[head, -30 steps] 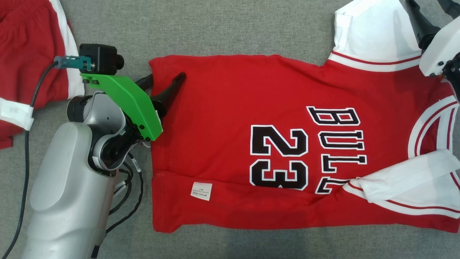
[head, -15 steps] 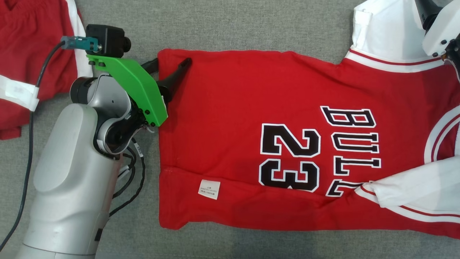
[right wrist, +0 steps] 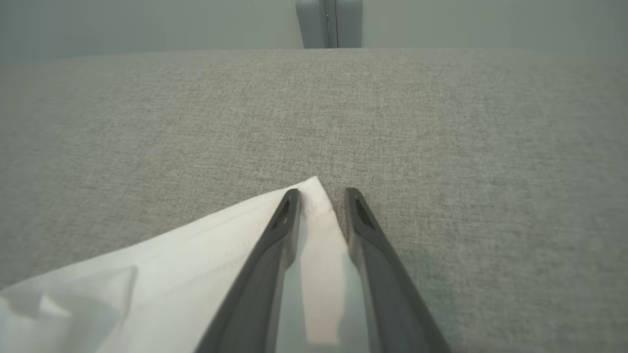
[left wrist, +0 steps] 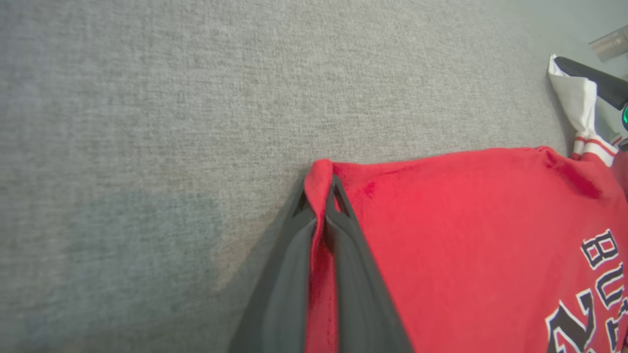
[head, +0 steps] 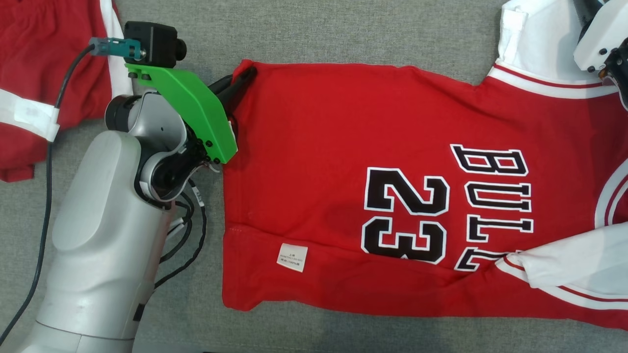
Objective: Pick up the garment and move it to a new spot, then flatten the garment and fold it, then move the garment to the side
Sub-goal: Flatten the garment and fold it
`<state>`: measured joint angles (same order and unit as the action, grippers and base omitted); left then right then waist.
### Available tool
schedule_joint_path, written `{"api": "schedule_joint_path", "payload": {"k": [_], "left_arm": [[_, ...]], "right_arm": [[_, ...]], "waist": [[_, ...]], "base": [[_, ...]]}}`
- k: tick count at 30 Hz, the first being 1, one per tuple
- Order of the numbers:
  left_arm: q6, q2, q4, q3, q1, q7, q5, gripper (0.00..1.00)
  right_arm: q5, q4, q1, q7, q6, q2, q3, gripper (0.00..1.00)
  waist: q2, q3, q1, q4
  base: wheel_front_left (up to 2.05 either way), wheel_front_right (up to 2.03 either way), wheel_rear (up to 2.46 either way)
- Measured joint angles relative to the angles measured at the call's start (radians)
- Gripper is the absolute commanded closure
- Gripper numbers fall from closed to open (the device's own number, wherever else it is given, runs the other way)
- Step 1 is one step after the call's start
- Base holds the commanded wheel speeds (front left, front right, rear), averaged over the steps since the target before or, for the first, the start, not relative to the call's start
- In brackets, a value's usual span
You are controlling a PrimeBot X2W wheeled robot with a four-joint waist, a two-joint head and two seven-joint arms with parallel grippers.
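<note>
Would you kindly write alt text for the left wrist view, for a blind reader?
The left tool is shut on a corner of a red jersey, cloth pinched between its dark fingers. The jersey lies on a grey fabric surface, with black lettering at lower right and a white sleeve at upper right.

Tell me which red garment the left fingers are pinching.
The jersey numbered 23, gripped at its corner by the left fingers; the other red garment lies apart, untouched.
</note>
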<state>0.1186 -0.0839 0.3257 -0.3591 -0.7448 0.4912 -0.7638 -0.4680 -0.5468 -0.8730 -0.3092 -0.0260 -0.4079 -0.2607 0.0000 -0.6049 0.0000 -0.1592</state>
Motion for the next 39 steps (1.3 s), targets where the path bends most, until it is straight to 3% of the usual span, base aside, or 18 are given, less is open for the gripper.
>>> {"api": "schedule_joint_path", "payload": {"k": [11, 18, 28, 39], "left_arm": [[0.006, -0.013, 0.008, -0.027, 0.004, -0.060, -0.016, 1.00], [0.006, -0.038, 0.014, -0.027, 0.034, -0.132, -0.016, 1.00], [0.009, -0.091, -0.001, -0.029, 0.118, -0.268, -0.028, 1.00], [0.009, -0.101, -0.008, -0.058, 0.270, -0.355, -0.088, 1.00]], "right_arm": [[-0.023, -0.032, -0.013, 0.051, -0.052, 0.031, -0.003, 1.00], [-0.060, 0.045, -0.016, 0.150, -0.088, 0.038, -0.012, 1.00], [-0.110, 0.109, 0.181, 0.274, -0.088, 0.039, 0.002, 1.00], [-0.167, 0.200, 0.358, 0.381, -0.097, 0.048, 0.040, 1.00]], "waist": [[0.0000, 0.025, 0.0000, -0.003], [0.0000, 0.063, 0.0000, 0.024], [0.0000, 0.144, 0.0000, 0.061], [0.0000, 0.262, -0.0001, 0.104]], "base": [[0.00, 0.00, 0.00], [0.00, 0.00, 0.00], [0.00, 0.00, 0.00], [0.00, 0.00, 0.00]]}}
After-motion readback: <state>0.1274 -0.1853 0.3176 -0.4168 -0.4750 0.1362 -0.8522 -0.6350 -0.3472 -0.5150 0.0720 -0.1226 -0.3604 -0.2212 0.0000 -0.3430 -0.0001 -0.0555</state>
